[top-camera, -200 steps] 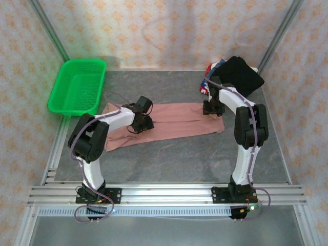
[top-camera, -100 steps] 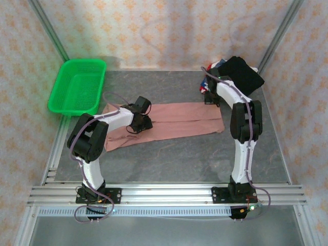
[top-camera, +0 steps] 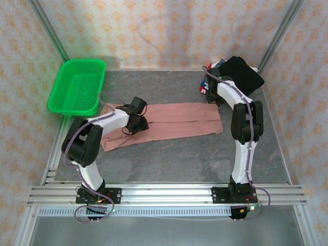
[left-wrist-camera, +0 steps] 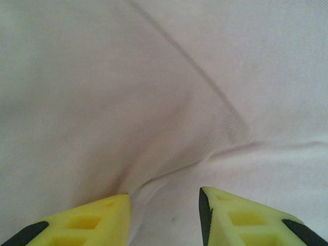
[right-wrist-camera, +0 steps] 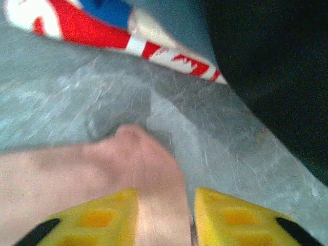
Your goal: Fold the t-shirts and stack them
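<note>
- Stretching across the grey worktop point(top-camera: 169, 159), the dusty-pink t-shirt point(top-camera: 179, 120) is lying as a long folded band between the two arms, its left end spreading wider and looser.
- Sitting at the far left corner, the green basket point(top-camera: 77, 87) is standing just clear of the cloth.
- Heaped in the far right corner, the black t-shirt point(top-camera: 243, 74) is resting on the pile. A red, white and blue printed t-shirt point(top-camera: 205, 88) is poking out beside it, close to the band's far right corner.
- Bearing down on the left part of the band, the left tool point(left-wrist-camera: 164, 197) is showing its fingers apart, with a raised crease running toward the gap. Nothing is looking clamped.
- Poised at the band's far right corner, the right tool point(right-wrist-camera: 165, 197) is also showing its fingers apart, the pink corner lying in the gap and not visibly pinched.
- Judging from this, the coming fold is carrying three risks:
  - A tool closing on a single layer, or on the crease alone, would be letting the band fall open.
  - The right tool, working so near the pile, could be snagging the printed cloth and dragging it along.
  - The two arms lifting unevenly would be skewing the fold.
</note>
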You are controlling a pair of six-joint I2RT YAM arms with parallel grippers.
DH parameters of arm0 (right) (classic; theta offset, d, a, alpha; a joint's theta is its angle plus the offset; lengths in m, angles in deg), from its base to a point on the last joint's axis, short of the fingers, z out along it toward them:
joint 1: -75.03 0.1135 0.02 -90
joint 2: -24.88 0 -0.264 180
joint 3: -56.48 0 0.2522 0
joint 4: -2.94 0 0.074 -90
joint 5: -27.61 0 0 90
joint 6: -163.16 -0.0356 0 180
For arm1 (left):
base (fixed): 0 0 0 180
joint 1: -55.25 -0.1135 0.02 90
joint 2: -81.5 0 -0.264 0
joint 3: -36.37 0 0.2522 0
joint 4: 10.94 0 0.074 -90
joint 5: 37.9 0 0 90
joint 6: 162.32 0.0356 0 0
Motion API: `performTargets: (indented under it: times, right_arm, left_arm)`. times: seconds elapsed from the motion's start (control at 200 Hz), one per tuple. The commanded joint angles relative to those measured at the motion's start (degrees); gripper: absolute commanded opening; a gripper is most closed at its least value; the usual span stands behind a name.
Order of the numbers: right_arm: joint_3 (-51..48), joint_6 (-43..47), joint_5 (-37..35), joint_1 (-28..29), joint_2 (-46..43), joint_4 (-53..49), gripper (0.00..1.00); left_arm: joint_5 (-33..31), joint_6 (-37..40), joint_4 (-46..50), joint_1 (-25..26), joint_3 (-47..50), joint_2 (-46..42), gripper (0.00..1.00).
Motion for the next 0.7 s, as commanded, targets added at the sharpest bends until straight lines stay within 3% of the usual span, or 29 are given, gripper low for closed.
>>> performTargets:
  times: [0.0, 0.185, 0.425, 0.53, 0.695]
  right_arm:
    - [-2.7, -1.2, 6.1, 0.7, -9.5, 0.0, 0.39]
    - [-13.1, -2.3, 16.2, 0.8, -11.5, 1.7, 0.41]
    - [-14.5, -5.5, 13.0, 0.7, -2.8, 2.0, 0.36]
    - [-18.7, -7.8, 10.8, 0.8, -4.3, 2.6, 0.36]
    - [-28.1, -12.2, 11.4, 0.9, -9.9, 1.1, 0.35]
  left_arm:
    - [-2.7, -0.8, 6.5, -0.3, 0.2, -8.4, 0.42]
    - [-4.4, -4.0, 9.1, -2.6, 2.9, -10.4, 0.42]
    - [-13.0, -3.8, 9.9, -8.3, 0.7, 1.1, 0.41]
    - [-16.1, -2.4, 11.4, -8.7, -4.6, 7.9, 0.40]
    - [-15.7, 0.2, 13.0, -9.0, -17.4, 19.3, 0.40]
